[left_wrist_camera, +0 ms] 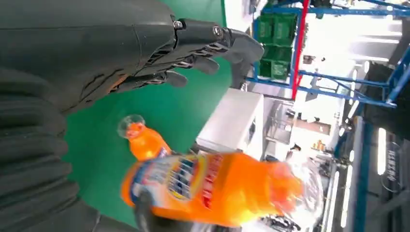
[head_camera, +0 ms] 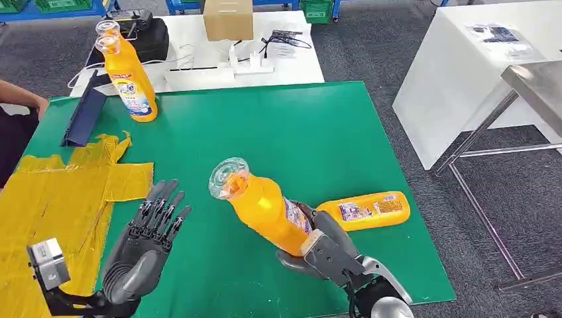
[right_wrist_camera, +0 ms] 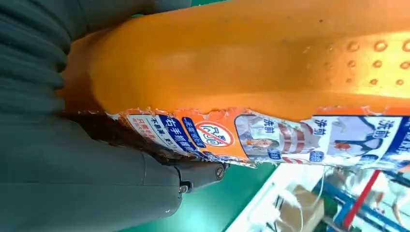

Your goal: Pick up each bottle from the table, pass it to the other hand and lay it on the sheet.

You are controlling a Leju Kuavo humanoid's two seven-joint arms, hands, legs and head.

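Observation:
My right hand (head_camera: 326, 252) grips the base of an orange bottle (head_camera: 264, 205) with a clear cap, held tilted above the green mat, cap pointing toward my left hand. That bottle (right_wrist_camera: 251, 63) is seen close up in the right wrist view and blurred (left_wrist_camera: 212, 188) in the left wrist view. My left hand (head_camera: 146, 238) hovers open, fingers spread, a short way left of the bottle, by the yellow sheet (head_camera: 53, 192). A second orange bottle (head_camera: 363, 210) lies on its side on the mat just right of my right hand. A third (head_camera: 129, 76) stands upright at the far left of the mat.
A dark blue folded piece (head_camera: 83, 116) lies beside the standing bottle. A person's arm (head_camera: 23, 99) reaches in at the left edge. Behind the green mat (head_camera: 278, 132) a white table carries a cardboard box (head_camera: 228, 18) and cables. A metal table (head_camera: 530, 86) stands to the right.

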